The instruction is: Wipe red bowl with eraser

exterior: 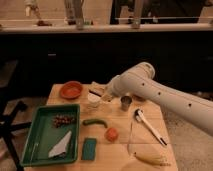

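Camera view shows the red bowl (71,90) upright near the far left corner of the wooden table (117,152), its opening facing up; being round, it has no long axis. The eraser (95,91) appears as a small pale-faced block with a dark edge, just right of the red bowl and at the tip of the gripper (102,94). Its long axis seems to run roughly left to right, slightly tilted; the exact heading cannot be determined. The white arm (165,92) enters from the right edge, rises to a rounded joint above the table's far side, then slopes down and left to the gripper, which sits between the red bowl and a metal cup (126,103), above a white cup (93,100). Whether the gripper is gripping the eraser or merely against it cannot be determined. A green tray (35,132) occupies the near left. A teal sponge (89,148), a green vegetable (95,121) and a red fruit (111,133) lie right of the tray. Tongs (150,127) and a banana (150,159) lie at right.
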